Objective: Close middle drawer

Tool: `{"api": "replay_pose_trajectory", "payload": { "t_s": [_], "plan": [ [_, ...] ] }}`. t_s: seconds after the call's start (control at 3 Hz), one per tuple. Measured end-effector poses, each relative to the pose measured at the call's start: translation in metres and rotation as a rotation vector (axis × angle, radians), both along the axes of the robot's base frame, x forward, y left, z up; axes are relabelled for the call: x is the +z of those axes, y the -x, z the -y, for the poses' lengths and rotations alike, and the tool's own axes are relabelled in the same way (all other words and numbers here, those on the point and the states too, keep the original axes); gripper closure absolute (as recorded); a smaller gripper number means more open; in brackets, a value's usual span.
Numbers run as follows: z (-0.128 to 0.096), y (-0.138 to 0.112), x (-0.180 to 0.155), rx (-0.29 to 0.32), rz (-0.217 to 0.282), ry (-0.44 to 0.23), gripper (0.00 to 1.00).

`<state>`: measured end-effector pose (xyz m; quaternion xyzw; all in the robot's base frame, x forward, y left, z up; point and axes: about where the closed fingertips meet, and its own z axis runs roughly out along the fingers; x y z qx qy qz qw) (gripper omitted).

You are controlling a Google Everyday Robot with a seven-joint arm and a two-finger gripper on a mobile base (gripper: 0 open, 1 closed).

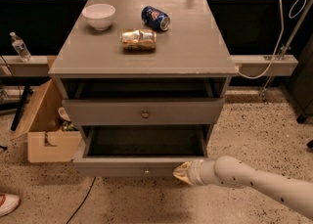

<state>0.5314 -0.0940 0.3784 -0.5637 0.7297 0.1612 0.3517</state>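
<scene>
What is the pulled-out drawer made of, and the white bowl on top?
The middle drawer looks like wood painted matte grey: flat, dull boards. The bowl seems glazed ceramic, maybe plastic: smooth, white, slightly shiny. The gripper sits at the drawer's front right corner.

Matt grey wood on the middle drawer (122,167), smooth pale plastic gripper (182,173) at its front right corner, glossy white bowl (99,15), shiny crumpled metal can (139,39)

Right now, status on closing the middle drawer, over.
Gripper low, at right end of middle drawer front. Drawer pulled well out, not yet closed. Nothing visible blocking its travel.
</scene>
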Motion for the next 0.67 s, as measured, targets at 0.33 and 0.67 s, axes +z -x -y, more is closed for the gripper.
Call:
{"api": "replay_pose_trajectory", "payload": {
  "t_s": [0.33, 0.67],
  "plan": [
    [-0.008, -0.025, -0.001, 0.004, 0.049, -0.03, 1.0],
    [-0.014, -0.047, -0.001, 0.001, 0.094, -0.057, 1.0]
  ]
}}
